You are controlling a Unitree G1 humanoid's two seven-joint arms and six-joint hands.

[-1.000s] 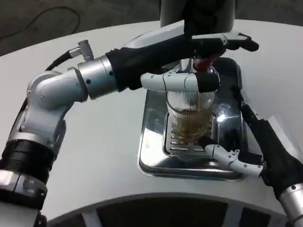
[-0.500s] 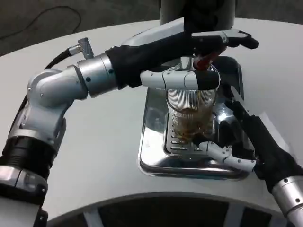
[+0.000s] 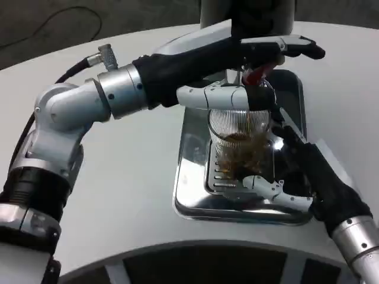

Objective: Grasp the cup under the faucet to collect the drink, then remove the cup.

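Cup: my ribbed clear glass cup point(image 3: 238, 139), partly filled with brown drink, stands on the slotted grate of the shiny steel drip tray point(image 3: 189, 189), directly under the faucet point(image 3: 251, 76) with the red tip.
Left hand: my left hand point(image 3: 237, 65) reaches over the faucet lever; a finger lies across the cup's rim.
Right hand: my right hand point(image 3: 290, 177) sits beside the cup's base, fingers open, still closing in on it; no grip yet.
Table: the white round table point(image 3: 130, 177) carries the tray.

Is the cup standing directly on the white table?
No, the cup stands on the grate of the metal drip tray, which lies on the table.
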